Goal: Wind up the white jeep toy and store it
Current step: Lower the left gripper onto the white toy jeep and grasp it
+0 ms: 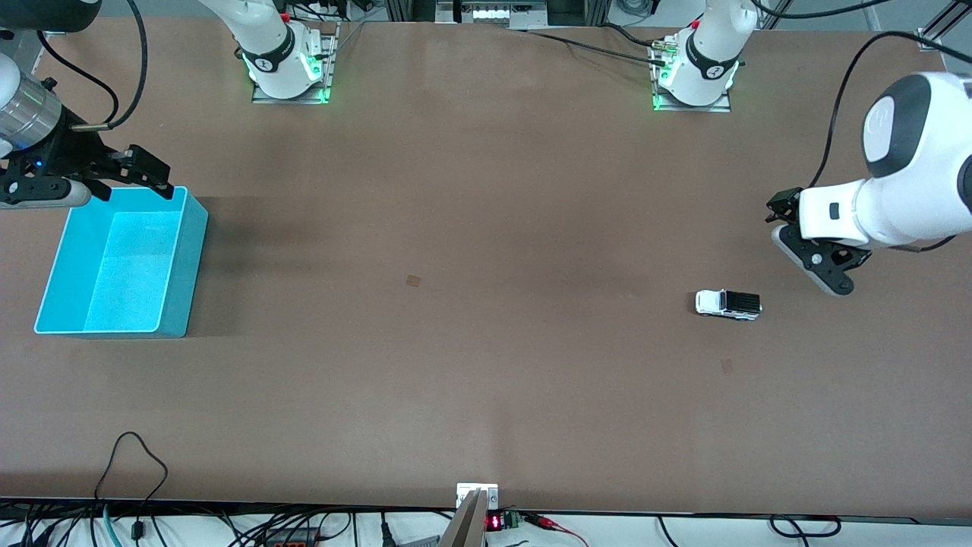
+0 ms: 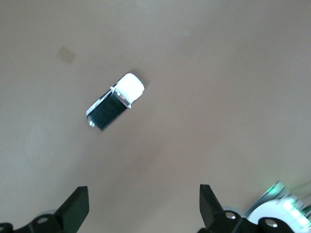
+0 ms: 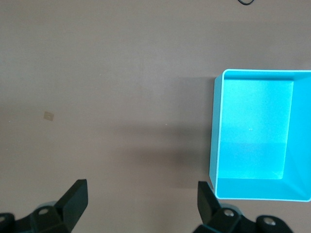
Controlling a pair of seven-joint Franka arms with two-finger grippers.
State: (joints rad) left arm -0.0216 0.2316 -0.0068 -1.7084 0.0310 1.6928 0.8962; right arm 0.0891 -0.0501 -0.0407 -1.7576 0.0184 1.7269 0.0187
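Tiny boxy white jeep toy (image 1: 727,304) with black ribbed roof, alone on brown table (image 1: 471,228) toward left arm's end, untouched. Left gripper (image 2: 141,206) hovering beside it, fingers spread, empty. Right gripper (image 3: 141,204) likewise parted over table beside empty turquoise plastic bin (image 1: 121,262). Winding and storing both seemingly undone.

White jeep toy (image 1: 727,304) with a black ribbed roof panel, plain matte brown surface (image 1: 486,342), bright cyan bin (image 1: 121,266) with a paler inside, black fingers (image 2: 77,208) on the left gripper (image 2: 143,208), white arms with green-lit bases
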